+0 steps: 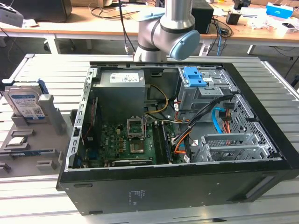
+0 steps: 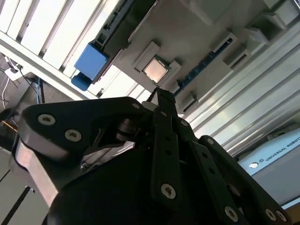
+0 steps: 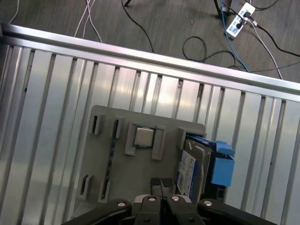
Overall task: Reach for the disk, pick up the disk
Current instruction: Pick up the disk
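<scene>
While the jaws hang over the grey fixture tray (image 3: 126, 176) pressed together with nothing between them, the disk (image 1: 25, 103) stands on edge in a slot of that tray. The tray lies on the slatted aluminium counter (image 1: 42, 196), on the exterior view's left of the open computer case (image 1: 177, 186). In the exterior view the disk's white-and-blue label faces the camera, and a grey upright post (image 1: 46, 112) of the tray rises just beside it.

In the first wrist view the disk (image 3: 190, 171) is seen from above, its bright blue side rail (image 3: 220, 164) on the side away from the jaws. The closed tips are still well above the disk, with no contact visible. A small square silver chip (image 3: 143, 137) rests in a framed recess of the tray, between the disk and a row of narrow slots.

In the second wrist view the same chip (image 2: 155, 69) lies just past the black tips, and the blue rail (image 2: 91, 62) shows off to one side.

The robot arm (image 1: 168, 28) rises behind the case. Inside the case are a grey power supply (image 1: 122, 91), a green motherboard (image 1: 128, 142), a blue latch piece (image 1: 194, 77) on the drive bay and a bundle of orange and black cables (image 1: 180, 140). Beyond the counter's edge a power strip (image 3: 239, 18) and loose cords lie on the floor.
</scene>
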Tool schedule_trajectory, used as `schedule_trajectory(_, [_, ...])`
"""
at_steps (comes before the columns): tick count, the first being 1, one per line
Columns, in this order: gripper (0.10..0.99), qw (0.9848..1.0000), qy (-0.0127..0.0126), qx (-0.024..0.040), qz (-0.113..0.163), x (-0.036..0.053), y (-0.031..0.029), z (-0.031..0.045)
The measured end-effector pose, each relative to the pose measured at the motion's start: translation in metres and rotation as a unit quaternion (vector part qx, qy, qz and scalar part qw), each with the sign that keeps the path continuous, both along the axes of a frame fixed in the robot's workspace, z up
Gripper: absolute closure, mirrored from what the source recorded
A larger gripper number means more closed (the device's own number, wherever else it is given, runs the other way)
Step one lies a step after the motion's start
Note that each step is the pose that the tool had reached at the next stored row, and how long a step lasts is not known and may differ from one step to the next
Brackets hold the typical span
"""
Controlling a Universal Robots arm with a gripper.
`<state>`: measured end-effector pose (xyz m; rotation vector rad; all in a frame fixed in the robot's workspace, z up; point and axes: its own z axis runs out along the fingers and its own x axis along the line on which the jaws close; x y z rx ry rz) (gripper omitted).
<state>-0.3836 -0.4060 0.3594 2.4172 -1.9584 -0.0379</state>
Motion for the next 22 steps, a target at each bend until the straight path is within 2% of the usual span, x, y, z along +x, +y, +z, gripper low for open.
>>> schedule_trajectory(4, [0.98, 0.9993, 0.0, 0.0, 0.037, 0.0, 0.0, 0.0])
schedule_trajectory(9, [0.98, 0.9975, 0.0, 0.0001, 0.071, 0.0, 0.0, 0.0])
schedule_trajectory(13, [0.98, 0.9946, 0.0, 0.0002, 0.104, 0.0, 0.0, 0.0])
schedule_trajectory(17, [0.98, 0.9925, 0.0, 0.0002, 0.122, 0.0, 0.0, 0.0])
schedule_trajectory(22, [0.98, 0.9879, 0.0, 0.0003, 0.155, 0.0, 0.0, 0.0])
